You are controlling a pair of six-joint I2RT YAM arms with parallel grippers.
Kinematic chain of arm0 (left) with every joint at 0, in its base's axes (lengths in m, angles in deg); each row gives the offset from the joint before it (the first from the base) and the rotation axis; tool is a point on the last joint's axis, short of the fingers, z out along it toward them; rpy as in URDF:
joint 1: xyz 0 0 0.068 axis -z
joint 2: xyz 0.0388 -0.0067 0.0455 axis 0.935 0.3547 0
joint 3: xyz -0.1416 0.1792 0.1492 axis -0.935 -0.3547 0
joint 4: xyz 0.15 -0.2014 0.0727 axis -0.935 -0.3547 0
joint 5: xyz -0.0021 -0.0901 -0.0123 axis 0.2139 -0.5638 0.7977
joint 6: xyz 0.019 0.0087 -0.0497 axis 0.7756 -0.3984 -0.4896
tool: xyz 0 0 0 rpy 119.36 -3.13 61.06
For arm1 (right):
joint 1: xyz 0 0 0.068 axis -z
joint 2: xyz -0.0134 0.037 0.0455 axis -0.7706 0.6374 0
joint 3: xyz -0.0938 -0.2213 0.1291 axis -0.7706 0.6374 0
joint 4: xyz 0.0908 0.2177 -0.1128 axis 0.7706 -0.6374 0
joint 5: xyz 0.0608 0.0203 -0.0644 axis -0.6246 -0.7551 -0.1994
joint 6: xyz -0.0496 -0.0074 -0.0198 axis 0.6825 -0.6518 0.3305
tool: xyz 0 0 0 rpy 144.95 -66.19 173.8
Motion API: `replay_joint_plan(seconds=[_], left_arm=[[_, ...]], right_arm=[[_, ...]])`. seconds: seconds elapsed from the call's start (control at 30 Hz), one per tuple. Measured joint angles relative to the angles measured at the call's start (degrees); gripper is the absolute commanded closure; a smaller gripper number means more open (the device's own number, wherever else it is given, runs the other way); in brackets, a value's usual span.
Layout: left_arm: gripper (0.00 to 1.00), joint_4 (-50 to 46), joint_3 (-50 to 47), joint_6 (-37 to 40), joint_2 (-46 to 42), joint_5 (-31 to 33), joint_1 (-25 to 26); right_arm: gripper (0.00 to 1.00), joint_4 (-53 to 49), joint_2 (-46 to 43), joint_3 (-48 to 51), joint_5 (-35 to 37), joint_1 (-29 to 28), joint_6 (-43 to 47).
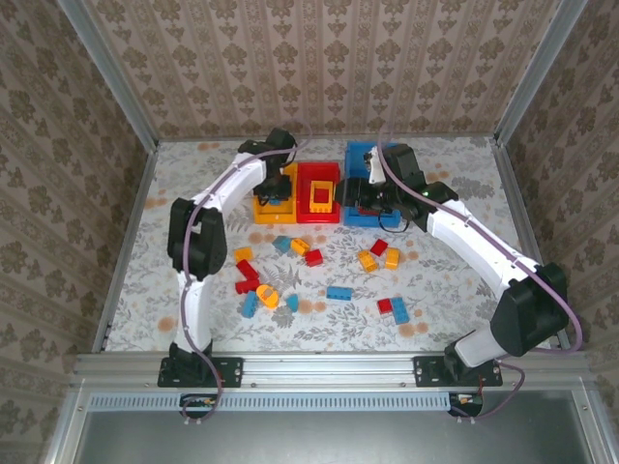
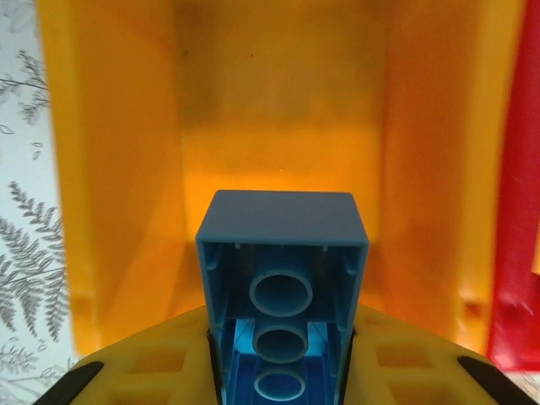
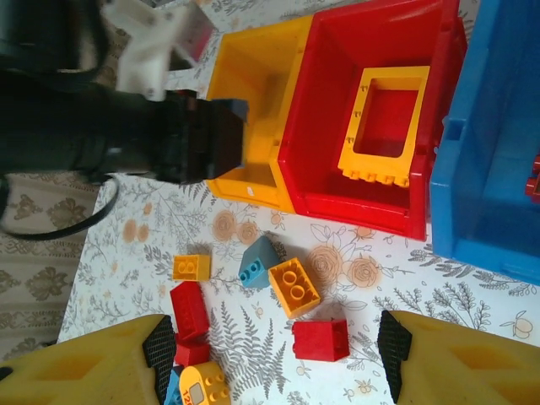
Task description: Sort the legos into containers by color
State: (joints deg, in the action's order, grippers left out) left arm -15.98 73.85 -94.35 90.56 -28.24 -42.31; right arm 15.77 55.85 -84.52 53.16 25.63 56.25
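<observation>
You have bright, even light in the top view, and the shadows under the arms are pale and short. Between the fingers of the left gripper (image 2: 281, 337), the blue brick (image 2: 283, 224) looks sharp, but the yellow bin (image 2: 278, 110) beyond it is soft and glows deep orange. Beyond the right gripper (image 3: 277, 354), the left arm (image 3: 84, 126) is dark and blurred. That gripper's own near fingers (image 3: 76, 371) are out of focus too.
</observation>
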Motion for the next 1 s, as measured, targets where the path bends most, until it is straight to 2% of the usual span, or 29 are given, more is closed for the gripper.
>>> replay_joint_plan(seconds=[0.13,0.33,0.47,0.67,0.83,1.0], left_arm=[[0.63,-0.85,2.27,-0.42,3.5,-0.28,-0.33],[0.48,-1.68,2.45,-1.66,4.22,-1.68,-0.33],[0.45,-2.16,2.62,-2.12,4.22,-1.92,-0.33],[0.46,-2.86,2.56,-2.91,3.76,-1.9,-0.33],[0.41,-2.71,-2.4,-4.55,-3.34,-1.2,-0.04],[0.34,0.35,-16.33,-6.86,-21.29,-1.05,1.22]], right_arm=[[0.32,-0.04,0.0,0.02,0.0,0.04,-0.04],[0.32,-0.76,-0.11,0.61,0.07,0.04,0.04],[0.32,-3.17,-0.76,2.32,0.94,0.04,1.11],[0.32,-8.72,-2.14,4.31,4.81,-1.97,6.19],[0.2,-10.8,0.63,4.02,5.97,-10.47,13.0],[0.17,-11.76,10.69,1.9,6.78,-16.06,16.2]])
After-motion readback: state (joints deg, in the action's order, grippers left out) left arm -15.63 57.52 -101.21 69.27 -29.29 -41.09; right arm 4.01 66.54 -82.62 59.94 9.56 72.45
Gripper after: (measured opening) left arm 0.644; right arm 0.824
